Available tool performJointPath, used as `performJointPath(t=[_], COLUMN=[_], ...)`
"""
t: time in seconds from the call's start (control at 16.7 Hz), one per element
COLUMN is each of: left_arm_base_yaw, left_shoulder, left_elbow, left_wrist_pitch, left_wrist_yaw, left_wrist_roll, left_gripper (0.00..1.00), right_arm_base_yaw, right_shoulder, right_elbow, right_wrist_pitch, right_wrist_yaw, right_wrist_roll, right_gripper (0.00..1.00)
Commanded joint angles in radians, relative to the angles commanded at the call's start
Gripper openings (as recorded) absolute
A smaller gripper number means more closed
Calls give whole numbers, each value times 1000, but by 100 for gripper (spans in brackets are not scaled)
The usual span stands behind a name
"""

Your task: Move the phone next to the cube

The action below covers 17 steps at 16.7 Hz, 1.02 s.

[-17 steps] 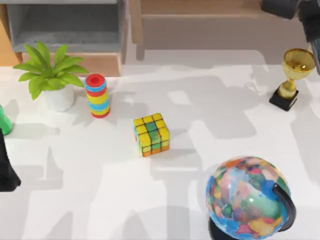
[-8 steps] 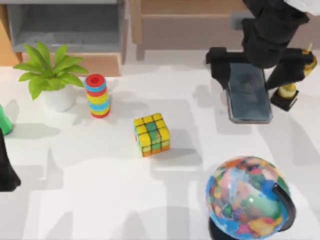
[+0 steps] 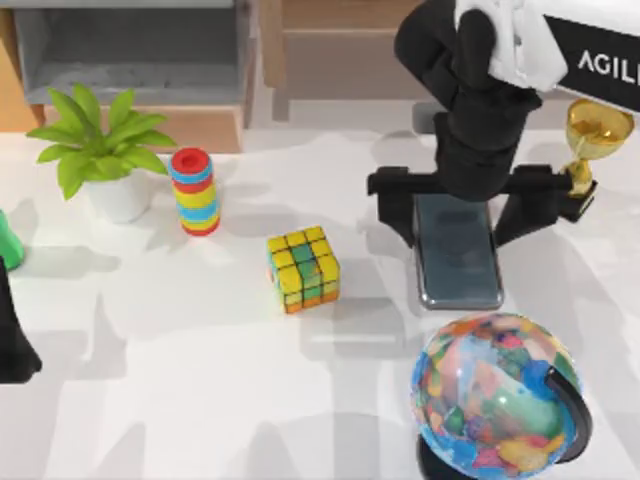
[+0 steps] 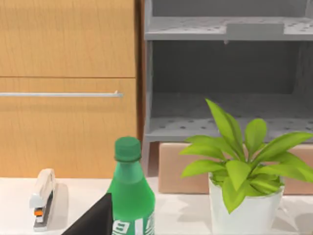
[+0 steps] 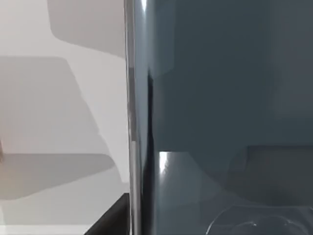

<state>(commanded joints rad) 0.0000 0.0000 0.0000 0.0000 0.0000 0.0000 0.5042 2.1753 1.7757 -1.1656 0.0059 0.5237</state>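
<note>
- While your right gripper [image 3: 457, 215] holds the phone [image 3: 458, 252] across its width, fingers clamped on both long edges, the phone hangs flat between the trophy [image 3: 588, 135] and the globe [image 3: 497, 395].
- Carry step is in hand: the Rubik's cube [image 3: 303, 267] sits well apart, toward the counter [image 3: 200, 380] middle.
- Next, travel left, lower beside the cube, avoid the globe.
- Left gripper: parked at the left edge; can't tell its fingers.

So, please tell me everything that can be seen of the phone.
The phone is a flat, glossy dark grey slab with rounded corners and a thin silvery edge. Its long side runs away from the camera in the top view. The right tool straddles its far end. The globe lies just nearer, the cube apart to its left.
</note>
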Motion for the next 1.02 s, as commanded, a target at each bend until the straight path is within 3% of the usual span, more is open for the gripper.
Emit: performJointPath(t=[1.02], left_arm_base_yaw=[0], left_shoulder=[0], left_elbow=[0], left_wrist_pitch=[0], left_wrist_yaw=[0], left_wrist_roll=[0], left_gripper=[100], right_arm_base_yaw=[-1], right_shoulder=[-65], right_elbow=[34], right_wrist_pitch=[-46], right_wrist_yaw=[17], right_wrist_roll=[16], right_gripper=[0])
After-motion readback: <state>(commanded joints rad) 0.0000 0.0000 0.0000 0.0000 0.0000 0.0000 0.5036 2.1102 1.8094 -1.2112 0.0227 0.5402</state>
